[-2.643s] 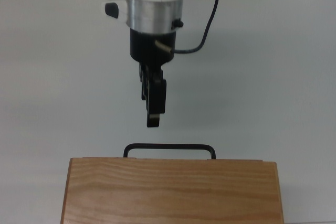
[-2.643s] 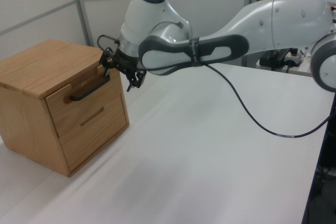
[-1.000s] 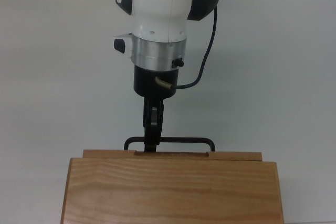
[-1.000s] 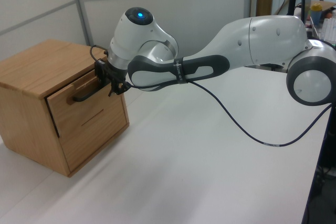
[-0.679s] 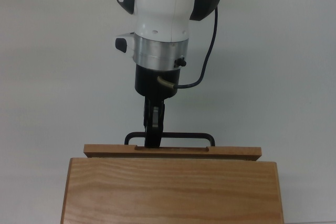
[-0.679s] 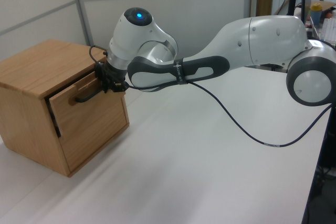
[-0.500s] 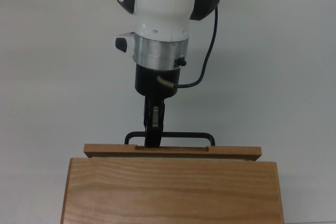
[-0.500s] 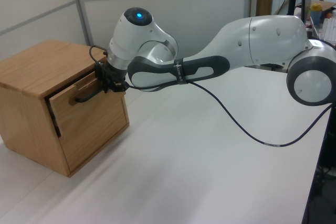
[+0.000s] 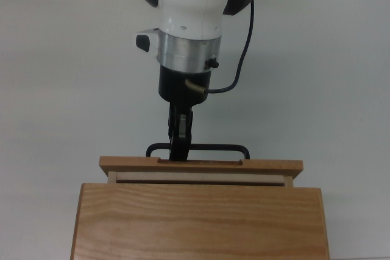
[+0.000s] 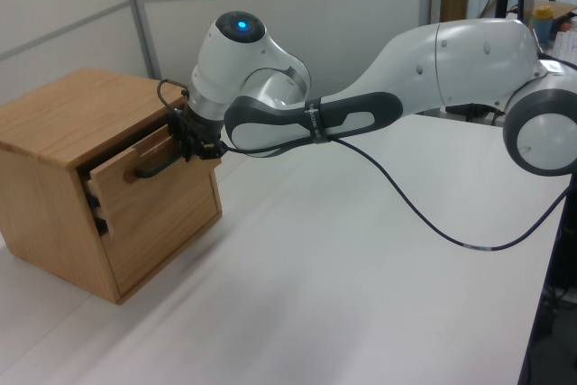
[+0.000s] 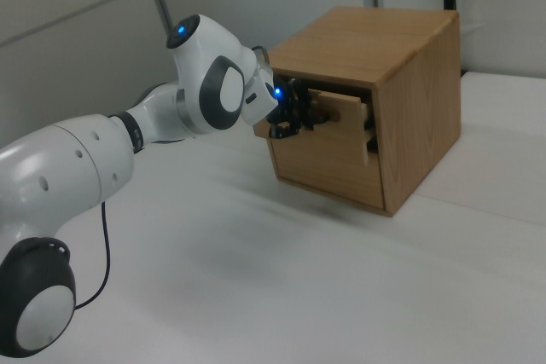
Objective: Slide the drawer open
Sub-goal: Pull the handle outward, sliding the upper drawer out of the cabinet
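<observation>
**Drawer partly out, pull in progress**

End effector (image 9: 178, 150) closed narrow on the black handle (image 9: 213, 148), gripping left of the bar's middle in the top view. Drawer (image 9: 201, 165) sitting in the upper slot of the wooden cabinet (image 10: 54, 123) on the white desk (image 10: 361, 259), out only a little, with a thin strip of the pale inside showing behind the front panel (image 10: 153, 191). Probably early in the pull. Best to draw straight back along the rails, level and slow, since the off-centre grip may twist the drawer and jam it. Also wise to watch the cabinet, which could slide on the desk
</observation>
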Robot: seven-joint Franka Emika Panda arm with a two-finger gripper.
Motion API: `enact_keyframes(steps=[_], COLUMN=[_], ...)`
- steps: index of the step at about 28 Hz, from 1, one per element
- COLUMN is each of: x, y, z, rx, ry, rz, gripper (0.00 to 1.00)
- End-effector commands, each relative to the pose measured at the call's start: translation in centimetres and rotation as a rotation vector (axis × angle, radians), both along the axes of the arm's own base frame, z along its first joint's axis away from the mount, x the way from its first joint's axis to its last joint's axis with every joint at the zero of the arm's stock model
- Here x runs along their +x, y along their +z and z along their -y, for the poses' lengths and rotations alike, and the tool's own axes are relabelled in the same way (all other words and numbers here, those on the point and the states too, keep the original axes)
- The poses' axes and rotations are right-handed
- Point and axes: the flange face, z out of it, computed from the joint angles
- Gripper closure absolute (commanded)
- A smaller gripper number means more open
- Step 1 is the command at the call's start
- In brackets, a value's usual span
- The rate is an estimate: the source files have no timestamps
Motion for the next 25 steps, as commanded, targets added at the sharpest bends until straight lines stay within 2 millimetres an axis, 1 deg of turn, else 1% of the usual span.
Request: enact_keyframes(steps=[1,3,5,8,9,14,19,21,24,25], x=[-2.6,-2.9,-3.3,-4.0,-4.5,-5.4,-6.9,-8.0,-9.0,-9.8], y=[2.5,2.9,3.1,2.9,2.9,3.3,3.3,2.9,2.9,3.1], z=[-0.5,-0.5,-0.6,-0.6,-0.8,-0.9,-1.2,-1.4,-1.6,-1.7], rx=[-0.006,-0.007,-0.013,-0.025,-0.035,-0.036,-0.041,-0.044,-0.045,-0.047], ry=[-0.008,-0.009,-0.004,-0.001,0.011,0.024,0.05,0.064,0.07,0.071], rz=[0.003,0.006,0.003,-0.016,-0.022,-0.04,-0.096,-0.123,-0.134,-0.136], gripper=[0.84,0.83,0.84,0.94,1.0,1.0,1.0,1.0,1.0,1.0])
